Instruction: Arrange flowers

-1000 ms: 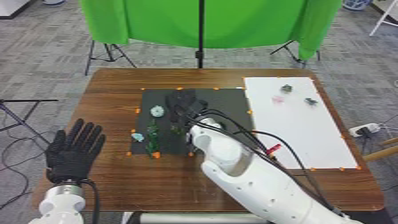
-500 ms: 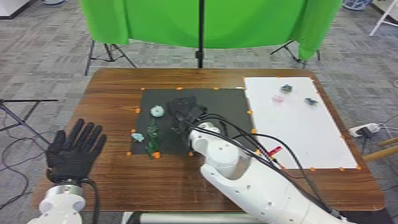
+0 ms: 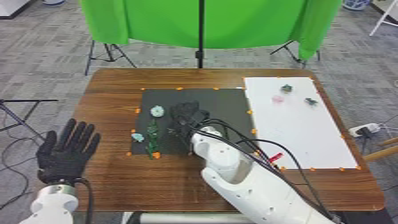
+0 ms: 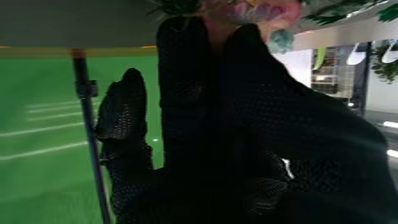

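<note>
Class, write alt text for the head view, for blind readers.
The right robot hand is over a dark mat on a wooden table, beside a pale flower and green stems. Three small flower pieces dot a white sheet to the right; the left robot hand is open at left.

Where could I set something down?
The white board's right side, below its small flowers, and the table between left hand and black mat look bare. The mat's left and middle are crowded: stems, right hand.

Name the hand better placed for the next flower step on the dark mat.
Right, I'd judge: the right hand is over the dark mat, close to a pink flower; the left hand is well off to the left.
</note>
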`<move>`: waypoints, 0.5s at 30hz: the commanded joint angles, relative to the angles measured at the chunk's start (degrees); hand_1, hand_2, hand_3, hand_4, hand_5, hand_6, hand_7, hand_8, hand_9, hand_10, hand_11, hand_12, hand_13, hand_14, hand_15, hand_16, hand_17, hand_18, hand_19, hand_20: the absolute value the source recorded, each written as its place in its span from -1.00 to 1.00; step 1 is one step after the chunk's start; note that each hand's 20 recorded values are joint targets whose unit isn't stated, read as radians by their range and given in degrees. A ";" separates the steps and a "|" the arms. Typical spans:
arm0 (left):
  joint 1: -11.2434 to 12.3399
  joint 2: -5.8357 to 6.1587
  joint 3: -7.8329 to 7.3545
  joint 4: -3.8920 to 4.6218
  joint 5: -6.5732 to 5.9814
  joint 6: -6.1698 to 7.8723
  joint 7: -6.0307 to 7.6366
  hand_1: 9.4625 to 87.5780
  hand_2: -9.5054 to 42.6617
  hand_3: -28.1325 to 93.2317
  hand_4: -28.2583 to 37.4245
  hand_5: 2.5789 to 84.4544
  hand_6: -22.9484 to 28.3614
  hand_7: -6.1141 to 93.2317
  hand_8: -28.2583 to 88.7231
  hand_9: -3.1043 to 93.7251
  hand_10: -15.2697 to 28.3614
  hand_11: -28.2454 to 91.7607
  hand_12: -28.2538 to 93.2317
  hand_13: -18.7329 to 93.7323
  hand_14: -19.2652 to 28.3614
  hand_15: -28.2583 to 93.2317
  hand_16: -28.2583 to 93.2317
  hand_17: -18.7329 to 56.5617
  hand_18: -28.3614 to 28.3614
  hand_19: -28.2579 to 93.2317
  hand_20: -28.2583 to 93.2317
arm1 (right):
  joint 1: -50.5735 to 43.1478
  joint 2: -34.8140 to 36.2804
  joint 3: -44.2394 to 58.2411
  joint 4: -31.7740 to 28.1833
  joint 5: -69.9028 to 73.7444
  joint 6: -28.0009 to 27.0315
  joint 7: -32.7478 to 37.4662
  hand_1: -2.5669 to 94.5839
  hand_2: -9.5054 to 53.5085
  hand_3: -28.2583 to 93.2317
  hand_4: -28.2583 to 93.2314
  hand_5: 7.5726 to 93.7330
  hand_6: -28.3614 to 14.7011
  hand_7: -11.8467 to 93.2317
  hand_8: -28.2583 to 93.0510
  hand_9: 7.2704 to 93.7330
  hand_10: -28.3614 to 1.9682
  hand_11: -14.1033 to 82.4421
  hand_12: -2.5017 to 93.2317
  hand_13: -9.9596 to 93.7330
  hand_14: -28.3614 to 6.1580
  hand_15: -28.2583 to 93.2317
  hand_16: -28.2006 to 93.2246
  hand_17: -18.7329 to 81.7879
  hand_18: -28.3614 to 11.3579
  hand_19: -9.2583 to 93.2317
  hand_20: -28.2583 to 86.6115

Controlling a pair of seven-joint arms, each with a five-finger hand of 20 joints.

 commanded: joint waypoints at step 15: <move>2.70 -1.82 -0.18 -0.85 2.95 0.45 1.05 -0.59 0.08 0.72 -1.00 -0.03 0.27 -0.66 -0.69 -0.13 0.43 -0.16 -0.38 -0.15 0.49 0.05 -0.67 -0.68 0.48 0.07 -0.33 | 1.41 3.79 13.88 -0.89 5.80 9.90 6.59 0.04 -1.00 0.84 -1.00 0.12 0.11 -0.50 -0.74 0.22 -0.26 -0.30 -0.61 0.30 -0.07 0.32 -0.18 -0.02 -0.78 0.85 0.06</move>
